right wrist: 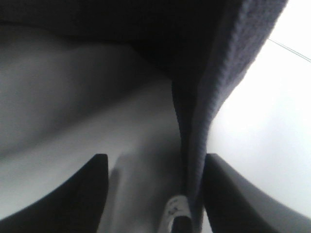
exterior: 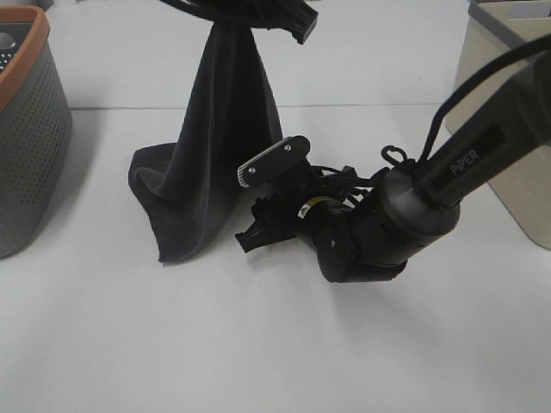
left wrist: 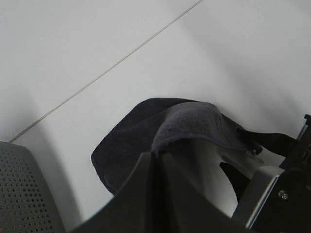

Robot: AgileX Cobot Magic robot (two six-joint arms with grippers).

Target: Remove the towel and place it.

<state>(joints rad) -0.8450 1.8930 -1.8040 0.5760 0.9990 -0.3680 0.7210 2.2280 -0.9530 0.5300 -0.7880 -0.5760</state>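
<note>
The left gripper (left wrist: 156, 165) clamps the towel (exterior: 215, 146) aloft (its lower folds rest on the table (exterior: 258, 344)). The right gripper (right wrist: 153, 194) is open low beside it, a hanging edge between its jaws.

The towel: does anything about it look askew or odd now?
Yes. The towel is not lying flat: the left gripper pinches it high up, so it hangs like a tent, its lower end crumpled on the table. The right gripper is open around its hanging edge.
</note>
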